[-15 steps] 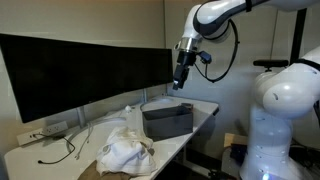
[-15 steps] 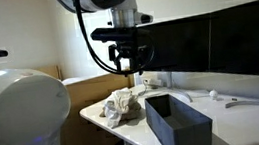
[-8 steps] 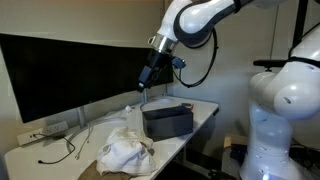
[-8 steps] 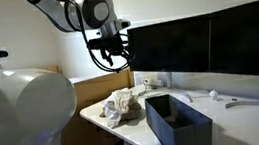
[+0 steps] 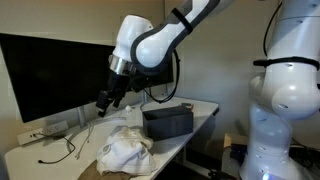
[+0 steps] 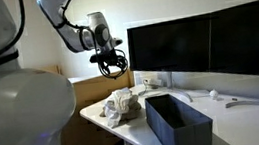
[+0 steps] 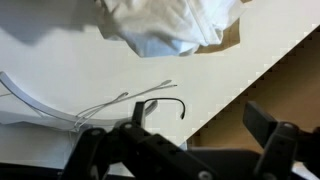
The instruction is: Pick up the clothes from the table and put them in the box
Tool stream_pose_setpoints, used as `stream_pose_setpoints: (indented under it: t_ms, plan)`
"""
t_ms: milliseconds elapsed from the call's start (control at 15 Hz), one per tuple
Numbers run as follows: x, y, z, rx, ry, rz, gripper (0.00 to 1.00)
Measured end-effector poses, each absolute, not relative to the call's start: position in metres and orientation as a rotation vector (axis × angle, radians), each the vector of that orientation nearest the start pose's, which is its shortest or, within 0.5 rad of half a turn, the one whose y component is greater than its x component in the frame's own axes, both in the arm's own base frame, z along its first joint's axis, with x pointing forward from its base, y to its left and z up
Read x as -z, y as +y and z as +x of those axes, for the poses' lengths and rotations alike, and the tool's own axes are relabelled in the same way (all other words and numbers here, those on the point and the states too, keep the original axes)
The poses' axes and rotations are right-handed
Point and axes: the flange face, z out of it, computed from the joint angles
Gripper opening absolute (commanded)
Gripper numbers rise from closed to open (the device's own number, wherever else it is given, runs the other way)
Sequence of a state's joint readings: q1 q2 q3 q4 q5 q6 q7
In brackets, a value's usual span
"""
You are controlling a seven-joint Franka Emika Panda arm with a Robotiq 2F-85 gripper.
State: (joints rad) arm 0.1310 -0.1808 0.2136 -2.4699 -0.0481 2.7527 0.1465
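The clothes (image 5: 122, 152) lie in a crumpled white and tan heap on the white table (image 5: 40, 155), near its end. In the other exterior view the clothes (image 6: 122, 105) sit beside the dark grey box (image 6: 177, 125). The box (image 5: 167, 120) stands upright next to the heap. My gripper (image 5: 103, 100) hangs in the air above the table, beyond the heap and close to the monitors, open and empty. In the wrist view the clothes (image 7: 165, 25) fill the top edge and the gripper (image 7: 200, 118) hovers open over the table's edge.
Two wide black monitors stand along the back of the table. Thin white and dark cables (image 7: 130, 100) lie on the table (image 7: 60, 70) under my wrist. A power strip (image 5: 50, 128) sits below the monitors. The robot's white base (image 5: 285, 110) is beside the table.
The arm has swung away from above the box, across the table toward the monitors and the clothes, and come lower. The gripper has stayed open.
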Motion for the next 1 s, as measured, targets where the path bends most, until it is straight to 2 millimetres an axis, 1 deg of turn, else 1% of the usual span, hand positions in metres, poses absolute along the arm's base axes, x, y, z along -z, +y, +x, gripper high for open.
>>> stream_pose_setpoints:
  t_ms: [67, 200, 333, 400, 533, 800, 933, 1000]
  plan:
    - [-0.4, 0.176, 0.477, 0.681, -0.38, -3.023, 1.0]
    - [-0.387, 0.181, 0.5, 0.624, -0.401, -3.101, 1.0]
    - [-0.379, 0.182, 0.517, 0.527, -0.406, -3.188, 1.0]
    - [-0.375, 0.182, 0.521, 0.455, -0.406, -3.225, 1.0]
    - [-0.368, 0.19, 0.523, 0.324, -0.42, -3.276, 1.0]
    - [-0.347, 0.21, 0.51, 0.133, -0.468, -3.307, 1.0]
    - [-0.336, 0.214, 0.506, 0.077, -0.478, -3.304, 1.0]
    - [-0.329, 0.212, 0.504, 0.052, -0.477, -3.305, 1.0]
